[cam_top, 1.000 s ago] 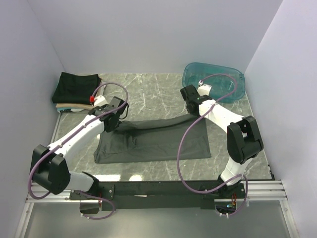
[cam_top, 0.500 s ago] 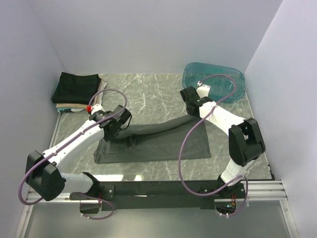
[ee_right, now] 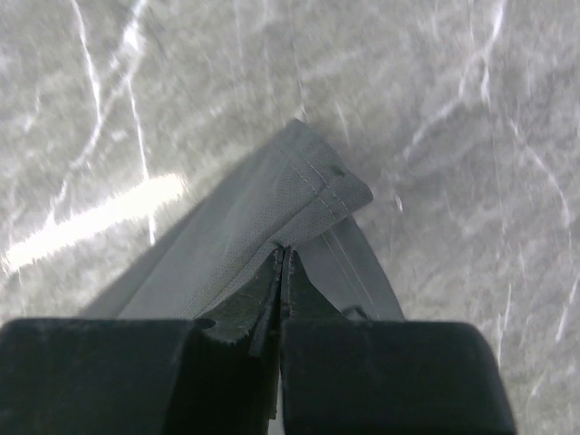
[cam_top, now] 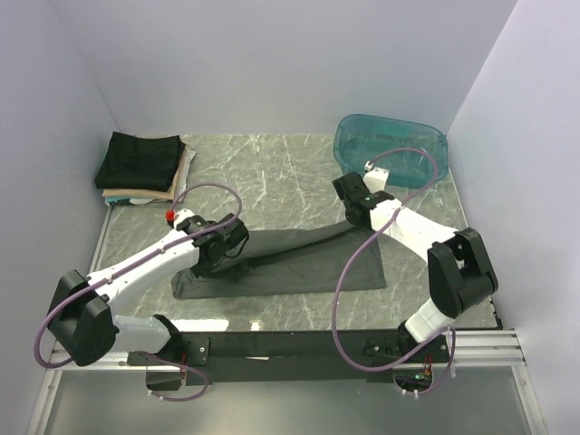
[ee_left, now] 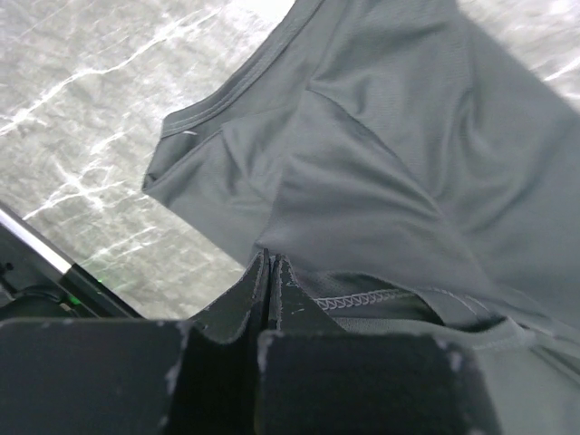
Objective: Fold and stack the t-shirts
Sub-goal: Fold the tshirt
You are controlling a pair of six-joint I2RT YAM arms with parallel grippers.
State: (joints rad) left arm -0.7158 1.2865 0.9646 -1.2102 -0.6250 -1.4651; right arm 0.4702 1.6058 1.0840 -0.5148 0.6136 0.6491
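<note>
A charcoal-grey t-shirt (cam_top: 290, 263) lies across the middle of the marble table, its far edge lifted between both grippers. My left gripper (cam_top: 220, 257) is shut on the shirt's left side; the left wrist view shows its pads (ee_left: 269, 272) pinched on the cloth (ee_left: 381, 154). My right gripper (cam_top: 356, 217) is shut on the shirt's right corner, seen in the right wrist view (ee_right: 282, 258) gripping the hemmed edge (ee_right: 308, 195). A stack of folded shirts, black (cam_top: 139, 159) on top of tan and cream ones (cam_top: 145, 194), sits at the back left.
A translucent teal plastic tub (cam_top: 391, 149) stands at the back right, just beyond my right arm. Pale walls close in the table on three sides. A black rail (cam_top: 299, 344) runs along the near edge.
Both grippers have drawn the shirt's far edge toward the near side, folding it over. The left gripper moved nearer; the right moved slightly nearer. The shirt looks narrower front to back.
</note>
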